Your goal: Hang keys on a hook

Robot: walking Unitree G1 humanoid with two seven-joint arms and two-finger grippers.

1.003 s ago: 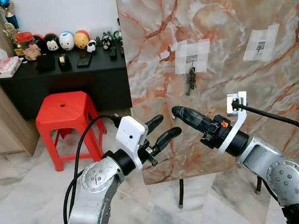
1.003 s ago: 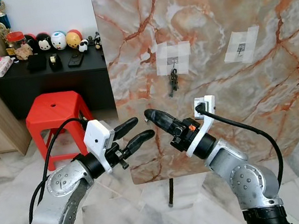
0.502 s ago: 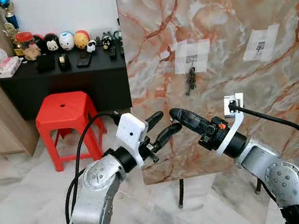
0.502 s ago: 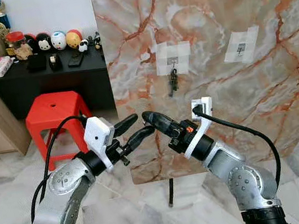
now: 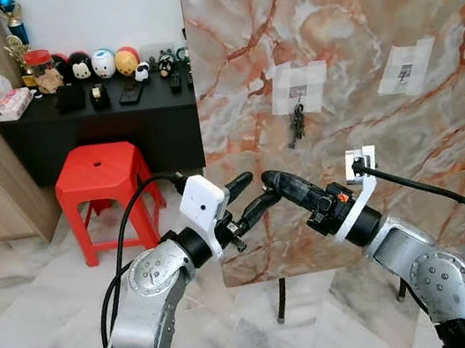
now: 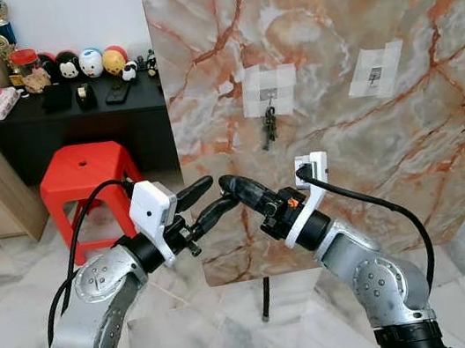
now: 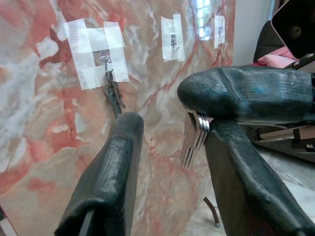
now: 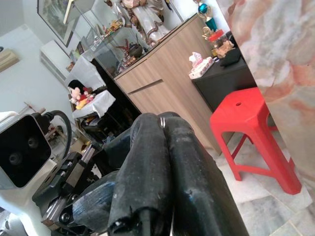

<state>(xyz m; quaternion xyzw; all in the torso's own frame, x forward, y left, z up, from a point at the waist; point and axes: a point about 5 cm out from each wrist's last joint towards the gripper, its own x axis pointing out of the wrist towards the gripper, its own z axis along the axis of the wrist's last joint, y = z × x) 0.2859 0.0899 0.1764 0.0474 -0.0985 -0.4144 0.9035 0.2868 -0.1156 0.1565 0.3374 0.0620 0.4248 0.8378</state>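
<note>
Before marble board (image 5: pixel 347 56), right gripper (image 7: pixel 197 101) pinches keys (image 7: pixel 193 137) between left gripper (image 7: pixel 167 142) fingers.

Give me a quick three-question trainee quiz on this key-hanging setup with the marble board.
1. True or false: a bunch of hanging keys is already on a taped hook of the marble board.
2. Which one pinches the loose keys? A: left gripper. B: right gripper. C: neither.
3. What colour is the stool beside the board?

Key: 1 true. 2 B; its fingers are shut on them while the left gripper stands open at its tip. 3 red.
</note>
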